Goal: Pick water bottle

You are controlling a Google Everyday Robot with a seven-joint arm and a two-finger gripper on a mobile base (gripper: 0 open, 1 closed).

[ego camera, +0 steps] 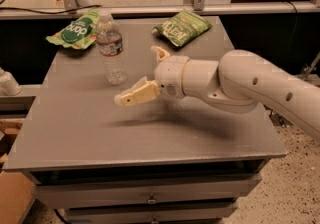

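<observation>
Grey laminate worktop (75, 133), noted from its left edge across. At the back-left corner we log a green snack bag (74, 32) lying flat. Just to its right stands the water bottle (111, 50), upright, white cap on, label band around its upper half. It sits toward the back-left part of the top, and its base is clear of every edge. Whether it touches the bag behind it we cannot tell, since the two overlap from this angle. Next comes the gripper (140, 79), hanging above the middle of the worktop, to the right of the bottle and nearer the front edge, close to it but not touching. It reads to us as spread and holding nothing: one tan finger (136, 96) points low toward the front-left, while the other pokes up behind the wrist. Farther right, against the back edge, lies a second green bag (183, 27), well apart from the bottle. The arm (260, 88) comes in over the right edge. We judge the step in hand to be the approach, with no grasp made yet. The next move calls for carrying the gripper left and toward the back edge. The fingers need to straddle the bottle's ribbed body below the label and then close. A glancing touch could tip so light a bottle.
</observation>
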